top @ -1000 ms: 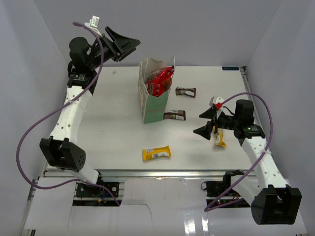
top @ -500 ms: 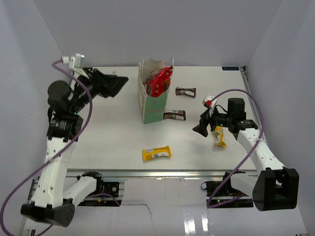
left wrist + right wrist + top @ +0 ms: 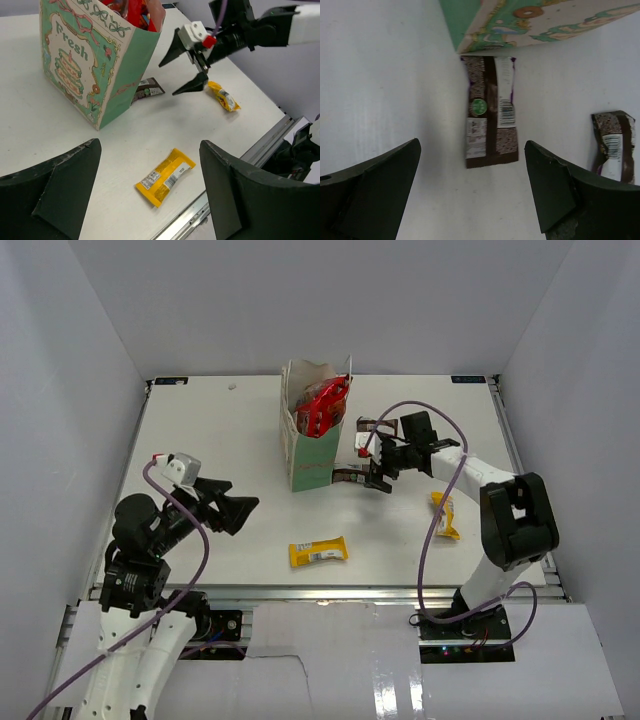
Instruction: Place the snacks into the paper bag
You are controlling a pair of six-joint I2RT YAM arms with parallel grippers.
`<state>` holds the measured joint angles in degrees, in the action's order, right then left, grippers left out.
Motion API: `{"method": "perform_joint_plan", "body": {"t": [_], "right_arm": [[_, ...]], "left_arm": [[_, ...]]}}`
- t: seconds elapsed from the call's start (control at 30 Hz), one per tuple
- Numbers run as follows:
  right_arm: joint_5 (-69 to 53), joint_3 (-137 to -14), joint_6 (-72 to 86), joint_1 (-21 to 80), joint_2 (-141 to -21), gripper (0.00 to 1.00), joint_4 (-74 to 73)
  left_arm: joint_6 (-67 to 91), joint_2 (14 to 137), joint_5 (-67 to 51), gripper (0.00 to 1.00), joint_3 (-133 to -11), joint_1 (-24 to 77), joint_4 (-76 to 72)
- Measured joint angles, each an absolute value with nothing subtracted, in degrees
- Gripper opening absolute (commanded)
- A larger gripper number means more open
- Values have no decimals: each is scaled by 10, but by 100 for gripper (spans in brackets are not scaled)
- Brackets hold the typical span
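Top view: the bag (image 3: 308, 455) stands upright at upper centre. A brown bar (image 3: 350, 476) lies left-to-right at its right foot, under the right fingers (image 3: 379, 483), which are spread wide. At lower left, the left fingers (image 3: 238, 510) are also wide. Left wrist: a yellow bar (image 3: 166, 176) lies diagonally at lower centre. Right wrist: the brown bar runs top-to-bottom at centre, its upper end by the bag.

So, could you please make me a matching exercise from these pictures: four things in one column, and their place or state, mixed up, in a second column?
Column one:
1. red packet
2. dark brown bar in the right wrist view's middle
3. front yellow bar
4. left gripper

Column two:
A. near the table front edge
B. open, holding nothing
C. inside the paper bag
D. at the paper bag's foot, under the open right gripper

Pairs: 1-C, 2-D, 3-A, 4-B
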<state>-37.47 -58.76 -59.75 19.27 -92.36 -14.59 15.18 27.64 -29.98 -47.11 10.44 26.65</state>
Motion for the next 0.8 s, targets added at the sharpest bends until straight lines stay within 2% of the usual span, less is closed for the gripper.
{"method": "perform_joint_plan", "body": {"t": [0.13, 0.37, 0.57, 0.77, 0.8], "right_arm": [[-343, -638, -601, 204, -1003, 90, -108], [-328, -639, -626, 218, -1039, 95, -76], [-324, -657, -654, 229, -1085, 100, -75], [-321, -695, -659, 237, -1117, 88, -75], [-321, -696, -660, 237, -1118, 82, -75]], "left_arm": [[124, 239, -300, 91, -435, 113, 271], [121, 103, -289, 96, -319, 116, 222], [121, 70, -269, 96, -307, 116, 207], [121, 70, -269, 96, -307, 117, 199], [121, 70, -269, 96, -307, 117, 197]]}}
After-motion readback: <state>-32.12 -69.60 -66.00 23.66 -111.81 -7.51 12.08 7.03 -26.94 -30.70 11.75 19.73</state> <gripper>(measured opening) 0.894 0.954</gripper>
